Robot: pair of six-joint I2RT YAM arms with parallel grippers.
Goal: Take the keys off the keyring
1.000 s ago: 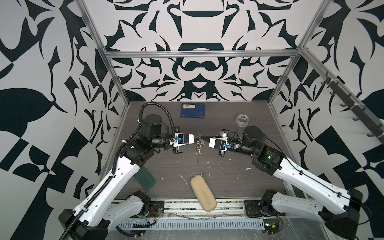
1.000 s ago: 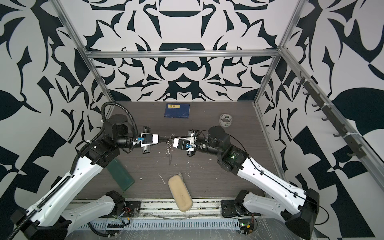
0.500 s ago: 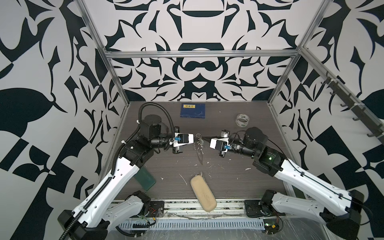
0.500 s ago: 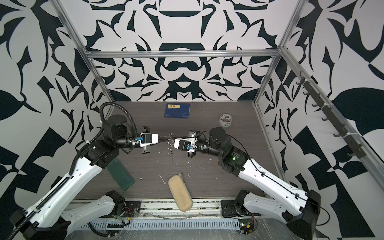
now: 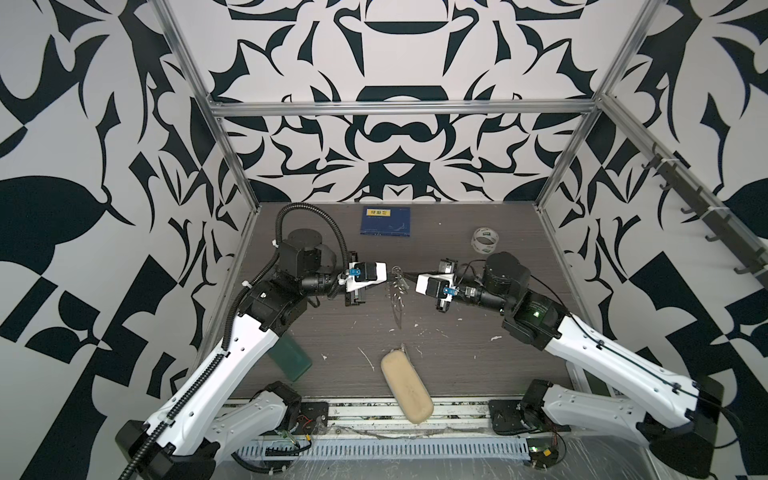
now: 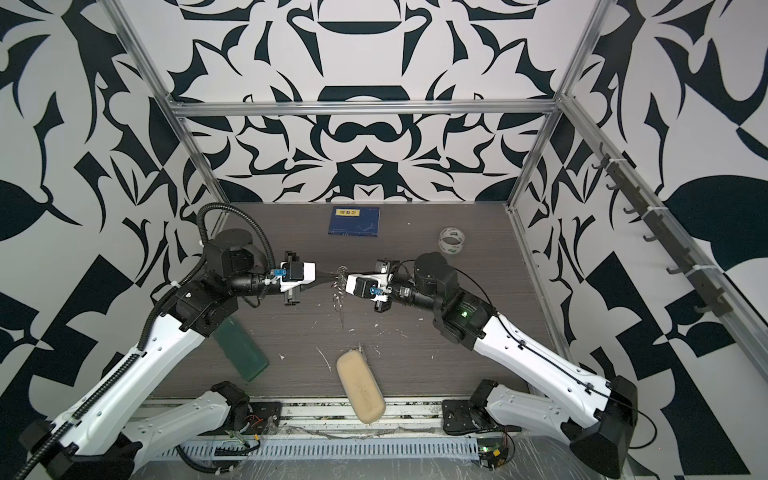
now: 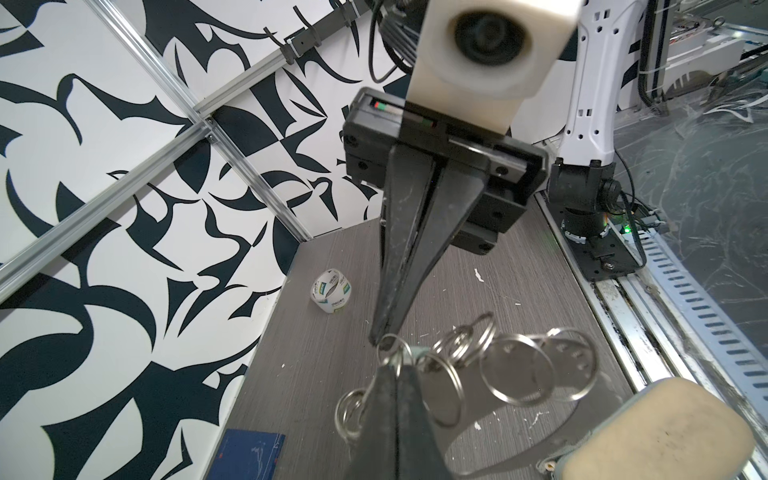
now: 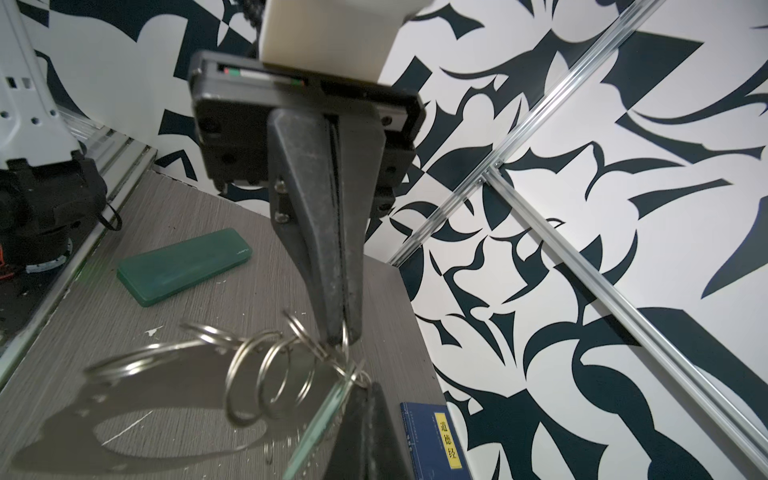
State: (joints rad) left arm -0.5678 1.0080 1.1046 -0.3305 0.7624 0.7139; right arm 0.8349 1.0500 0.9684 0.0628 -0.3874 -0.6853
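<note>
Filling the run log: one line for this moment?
left gripper: shut on keyring | right gripper: shut on keyring | keyring: strung between both, rings dangling

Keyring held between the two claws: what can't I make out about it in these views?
- Both top views: keyring too small; its parts blend together.
- Left wrist view: left claw covers the ring it pinches.
- Right wrist view: right claw does likewise; flat metal piece is blurred, identity unclear.
</note>
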